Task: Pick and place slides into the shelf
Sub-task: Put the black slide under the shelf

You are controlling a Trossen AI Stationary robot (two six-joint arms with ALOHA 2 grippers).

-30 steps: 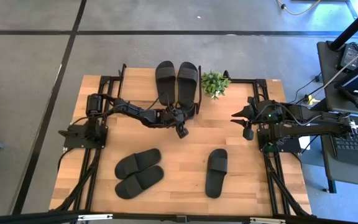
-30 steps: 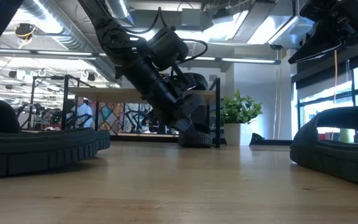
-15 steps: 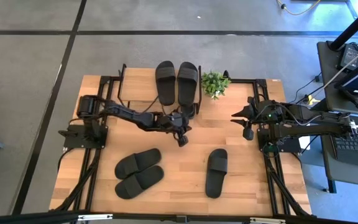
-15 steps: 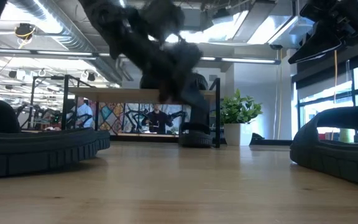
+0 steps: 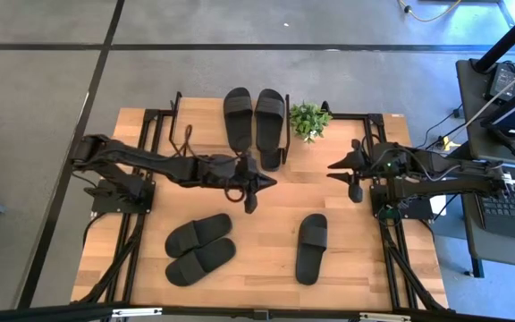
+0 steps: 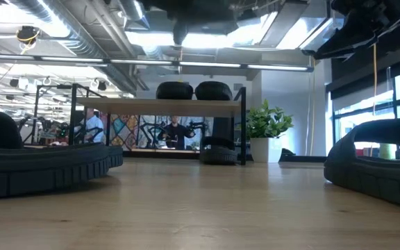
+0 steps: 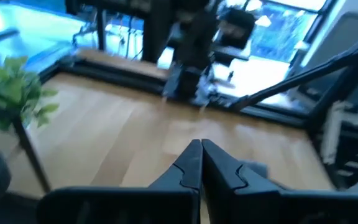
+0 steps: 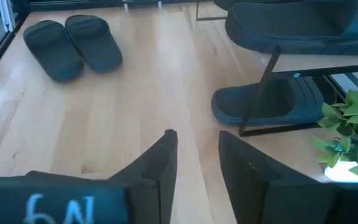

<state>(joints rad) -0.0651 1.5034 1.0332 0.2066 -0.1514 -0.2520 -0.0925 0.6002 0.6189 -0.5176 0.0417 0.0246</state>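
Two black slides [image 5: 254,116] lie side by side on the shelf's [image 5: 206,125] wood top. A third slide [image 8: 266,102] lies on the lower tier. On the table, a pair of slides [image 5: 199,249] lies near left and a single slide [image 5: 311,248] lies near right. My left gripper [image 5: 269,182] is shut and empty, raised above the table just in front of the shelf, pointing toward the table's right; its fingers meet in the left wrist view [image 7: 201,158]. My right gripper [image 5: 332,169] waits open at the right side, its fingers [image 8: 166,155] pointing toward the shelf.
A small potted plant [image 5: 309,119] stands at the shelf's right end. The middle of the tabletop [image 5: 293,192] between the shelf and the loose slides is bare wood. In the low view the near slides [image 6: 40,167] [image 6: 377,163] loom at both sides.
My left gripper has drawn back from the shelf's lower tier, a little toward the near edge, and risen well above the table, turning to point toward the table's right. The slide on the lower tier has stayed in place.
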